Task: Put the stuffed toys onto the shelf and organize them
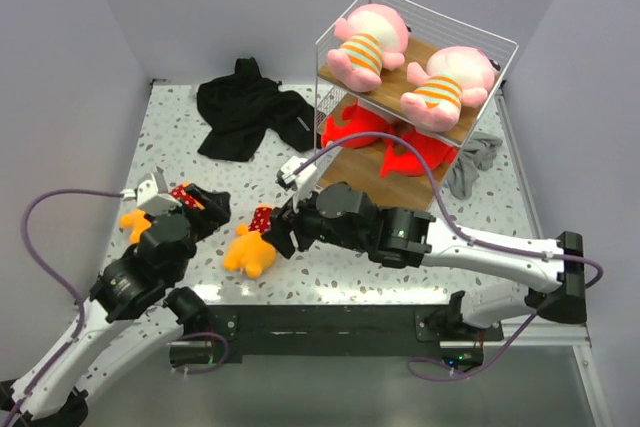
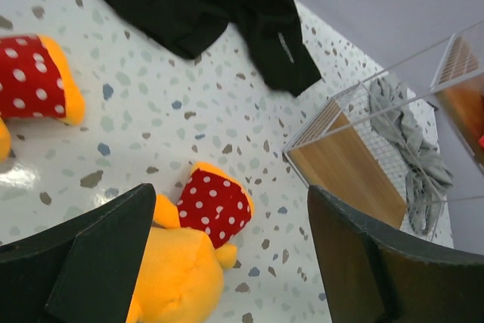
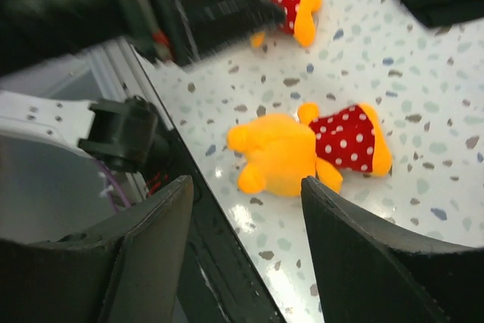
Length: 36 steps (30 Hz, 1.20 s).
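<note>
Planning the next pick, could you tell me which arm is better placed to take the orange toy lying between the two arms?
Right, I'd say. The right gripper is open beside that orange toy and nearer the shelf; the left gripper is by the other orange toy.

In the left wrist view, the orange toy (image 2: pixel 181 274) beneath the left pincer (image 2: pixel 231 202) is cut off by the bottom edge and partly covered by 1 finger (image 2: pixel 98 262). A 2nd orange toy (image 2: pixel 34 81), well to the left of the pincer, is clipped at the edge. Ahead of the pincer, the black garment (image 2: pixel 219 13) is clipped at the top and the shelf (image 2: pixel 348 164) at the right.

In the right wrist view, the area ahead and left of the right pincer (image 3: pixel 246 187) is blurred. A dark arm (image 3: pixel 91 5) there hides part of the far orange toy (image 3: pixel 291 1).

In the top view, beyond the right pincer, 2 red toys (image 1: pixel 350 129) are partly hidden under the top board (image 1: pixel 396 75), and the grey cloth (image 1: pixel 475 162) is partly hidden behind the shelf.
</note>
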{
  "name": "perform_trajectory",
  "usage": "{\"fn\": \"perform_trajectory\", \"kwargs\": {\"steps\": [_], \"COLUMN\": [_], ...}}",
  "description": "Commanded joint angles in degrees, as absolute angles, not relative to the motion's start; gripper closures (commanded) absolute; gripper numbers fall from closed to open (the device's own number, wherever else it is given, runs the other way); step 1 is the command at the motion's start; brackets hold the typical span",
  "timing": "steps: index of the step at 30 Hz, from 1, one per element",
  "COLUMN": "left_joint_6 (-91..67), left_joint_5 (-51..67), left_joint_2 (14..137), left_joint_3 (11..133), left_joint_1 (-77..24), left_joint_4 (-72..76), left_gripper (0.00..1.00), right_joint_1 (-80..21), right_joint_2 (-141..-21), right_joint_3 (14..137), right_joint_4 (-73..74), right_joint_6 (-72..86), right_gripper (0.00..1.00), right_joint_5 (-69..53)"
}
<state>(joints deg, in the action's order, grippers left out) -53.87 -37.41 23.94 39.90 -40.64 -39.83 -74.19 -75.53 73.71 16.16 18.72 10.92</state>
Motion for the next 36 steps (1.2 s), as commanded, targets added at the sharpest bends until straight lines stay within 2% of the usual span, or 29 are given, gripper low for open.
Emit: {"fn": "perform_trajectory", "kwargs": {"steps": [1, 6, 13, 20, 26, 28, 29, 30, 31, 32, 33, 34, 36], "left_joint_6": [-44.1, -37.2, -37.9, -37.9, -37.8, -37.6, -37.4, -37.4, -37.3, -37.1, -37.1, -36.9, -36.7], "left_joint_5": [-46.0, -51.3, -51.2, -51.2, -50.8, -50.5, -50.4, -50.4, -50.4, -50.4, -50.3, -50.0, -49.7], "left_joint_2": [19.9, 14.5, 4.6, 2.8, 4.0, 4.2, 4.4, 4.5, 4.5, 4.5, 4.5, 4.6, 4.6], "left_joint_3": [45.8, 45.1, 43.5, 43.2, 43.2, 43.0, 43.0, 43.0, 43.0, 43.0, 42.9, 42.8, 42.8], "left_joint_1": [-40.8, -40.7, -40.8, -40.7, -40.7, -40.7, -40.8, -40.7, -40.8, -40.7, -40.7, -40.7, -40.7], "left_joint_4": [-41.9, -40.3, -39.6, -39.8, -39.7, -39.5, -39.3, -39.3, -39.3, -39.3, -39.0, -38.9, -38.9], "left_gripper": [0.13, 0.14, 0.15, 0.15, 0.15, 0.15, 0.15, 0.15, 0.15, 0.15, 0.15, 0.15, 0.15], "right_joint_1": [-76.4, -81.0, -88.2, -89.8, -89.8, -89.7, -89.7, -89.8, -90.1, -90.3, -90.4, -90.4, -90.4], "right_joint_2": [-80.0, -91.5, -102.5, -112.8, -118.5, -119.2, -118.9, -118.4, -117.3, -114.6, -112.7, -110.8, -104.8], "right_joint_3": [68.4, 73.1, 71.7, 73.3, 71.0, 70.6, 70.2, 69.3, 69.1, 69.2, 70.8, 72.2, 75.9], "right_joint_4": [5.6, 7.5, -2.4, -12.4, -20.3, -22.7, -25.7, -27.3, -28.2, -25.5, -21.7, -11.1, -0.5], "right_joint_6": [17.9, 3.7, -19.6, -30.9, -37.2, -38.9, -39.5, -40.0, -39.1, -37.6, -35.2, -27.6, -15.6], "right_gripper": [0.31, 0.25, 0.12, 0.12, 0.18, 0.33, 0.45, 0.69, 0.77, 0.84, 0.85, 0.85, 0.87], "right_joint_5": [12.7, 19.4, 29.2, 41.4, 47.6, 51.1, 52.5, 53.5, 54.0, 54.0, 53.0, 51.2, 39.2]}}
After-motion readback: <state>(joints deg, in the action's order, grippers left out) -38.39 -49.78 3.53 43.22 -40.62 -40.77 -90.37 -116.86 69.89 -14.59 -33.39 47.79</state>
